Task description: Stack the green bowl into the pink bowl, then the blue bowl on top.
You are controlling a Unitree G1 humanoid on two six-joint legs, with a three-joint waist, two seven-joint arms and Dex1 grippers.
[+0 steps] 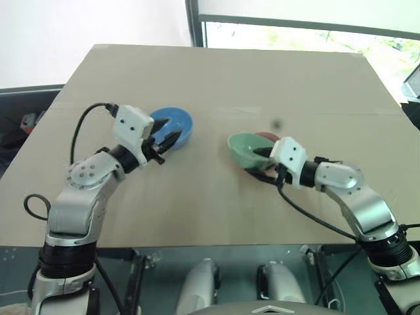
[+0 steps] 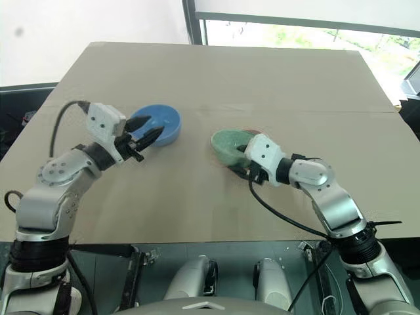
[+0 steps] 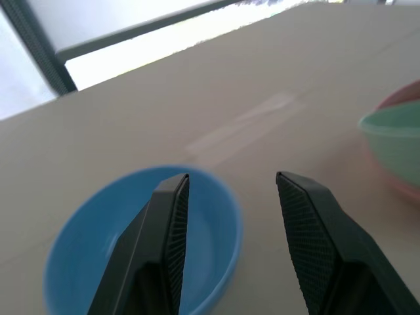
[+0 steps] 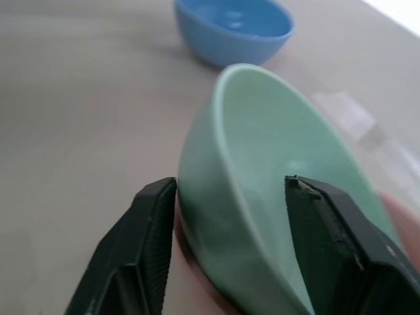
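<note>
The green bowl point(image 1: 241, 148) rests tilted inside the pink bowl point(image 1: 267, 136), right of the table's middle. My right gripper point(image 4: 230, 187) is open astride the green bowl's near rim. One finger is inside the bowl and the other outside, with a gap between them and the wall. The pink bowl point(image 4: 401, 222) peeks out beneath and behind the green bowl point(image 4: 275, 151). The blue bowl point(image 1: 173, 125) stands upright on the table to the left. My left gripper point(image 3: 231, 176) is open at its near rim, with one finger over the blue bowl point(image 3: 85, 249) and the other outside it.
The tan table point(image 1: 216, 79) has a tape seam running across its middle. A window frame point(image 1: 193, 23) rises behind the far edge. Bare tabletop lies between the blue bowl and the stacked pair. Black cables point(image 1: 308, 216) hang from both wrists.
</note>
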